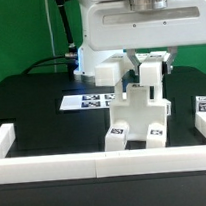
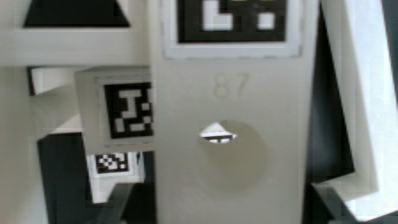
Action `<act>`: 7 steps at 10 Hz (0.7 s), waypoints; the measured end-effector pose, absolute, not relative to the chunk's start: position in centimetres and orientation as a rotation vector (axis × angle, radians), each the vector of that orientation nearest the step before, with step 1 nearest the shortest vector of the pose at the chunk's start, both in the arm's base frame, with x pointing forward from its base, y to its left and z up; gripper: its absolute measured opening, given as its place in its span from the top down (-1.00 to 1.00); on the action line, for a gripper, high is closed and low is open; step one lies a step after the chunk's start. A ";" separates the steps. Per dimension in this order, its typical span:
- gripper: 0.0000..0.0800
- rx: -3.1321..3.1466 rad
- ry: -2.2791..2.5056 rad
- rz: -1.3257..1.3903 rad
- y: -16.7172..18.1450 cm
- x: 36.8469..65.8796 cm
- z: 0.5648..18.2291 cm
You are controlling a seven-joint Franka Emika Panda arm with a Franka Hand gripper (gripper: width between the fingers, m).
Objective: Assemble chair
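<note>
The partly built chair [image 1: 135,118] stands upright in the middle of the black table. It is a blocky white stack with small tags near its feet. My gripper [image 1: 151,65] hangs right above it, shut on the chair's level top piece [image 1: 149,77]. In the wrist view this piece is a flat white panel [image 2: 231,90] with a small hole [image 2: 221,131] and a tag [image 2: 235,18] at its far end. It fills the gap between my fingers [image 2: 352,196]. Beside the panel, another tagged chair part [image 2: 125,108] lies lower down.
The marker board [image 1: 89,100] lies flat behind the chair. A white top block [image 1: 107,75] of the chair stands near the robot base. White border rails run along the front [image 1: 96,168], the exterior view's left [image 1: 6,141] and right [image 1: 204,128], where a tagged piece [image 1: 203,105] sits.
</note>
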State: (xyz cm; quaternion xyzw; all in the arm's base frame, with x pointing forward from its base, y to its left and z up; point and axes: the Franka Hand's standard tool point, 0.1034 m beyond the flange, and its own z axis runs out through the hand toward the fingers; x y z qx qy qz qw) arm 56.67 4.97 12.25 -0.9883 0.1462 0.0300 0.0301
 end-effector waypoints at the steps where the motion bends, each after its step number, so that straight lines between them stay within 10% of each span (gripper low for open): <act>1: 0.28 -3.048 0.443 0.074 5.3 56.7 12.3; 7: 0.28 -3.050 0.428 0.066 5.5 56.6 12.3</act>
